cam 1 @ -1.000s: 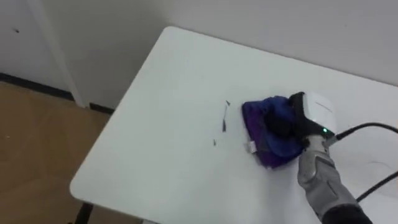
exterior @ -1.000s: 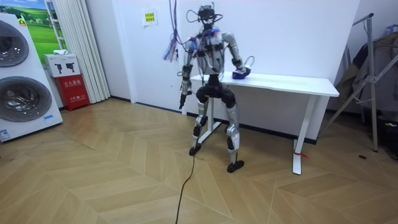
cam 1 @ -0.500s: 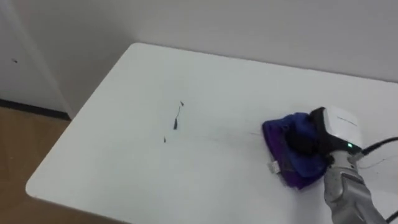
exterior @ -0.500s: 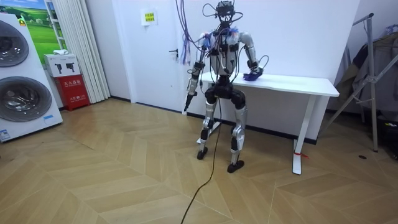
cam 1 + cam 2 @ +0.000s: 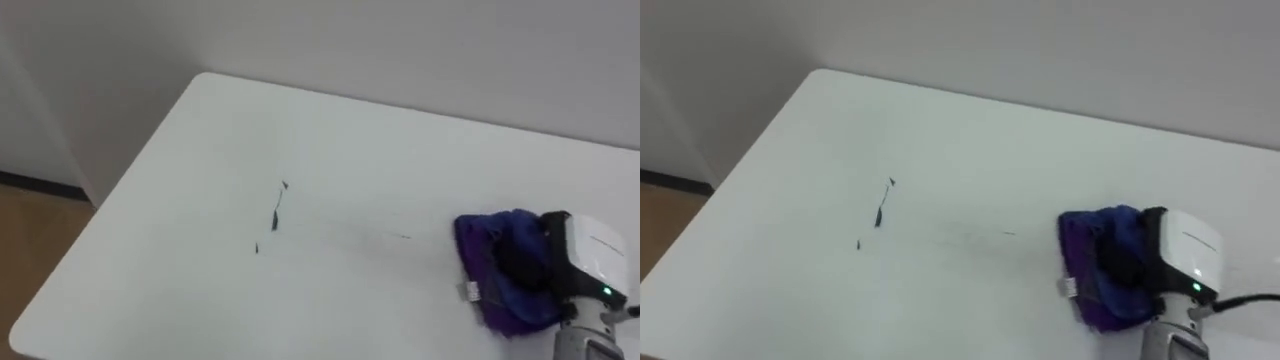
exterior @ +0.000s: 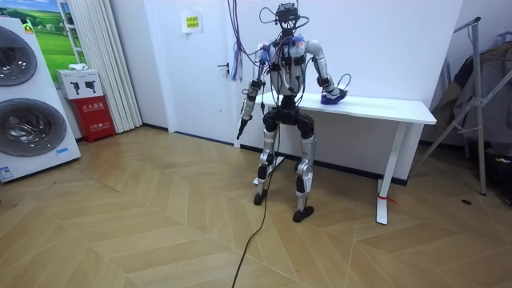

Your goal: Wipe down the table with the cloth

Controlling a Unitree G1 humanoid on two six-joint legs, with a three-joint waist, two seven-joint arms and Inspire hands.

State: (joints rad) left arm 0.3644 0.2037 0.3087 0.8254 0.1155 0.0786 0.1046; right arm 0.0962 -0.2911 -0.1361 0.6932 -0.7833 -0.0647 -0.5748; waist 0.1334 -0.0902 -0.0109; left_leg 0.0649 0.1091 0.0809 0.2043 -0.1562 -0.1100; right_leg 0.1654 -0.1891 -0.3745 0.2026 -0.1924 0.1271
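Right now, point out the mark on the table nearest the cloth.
The faint short streak, alone between the darker marks and the cloth; the darker ones sit farther left.

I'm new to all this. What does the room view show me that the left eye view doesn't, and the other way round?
Room view: the whole robot standing at the end of the table, its left hand hanging by its side, plus washing machines, a red box and the wooden floor. Left eye view: small dark marks on the tabletop, lying apart from the purple cloth, toward the robot's left. Both: the white table, with the right hand resting on the purple cloth.
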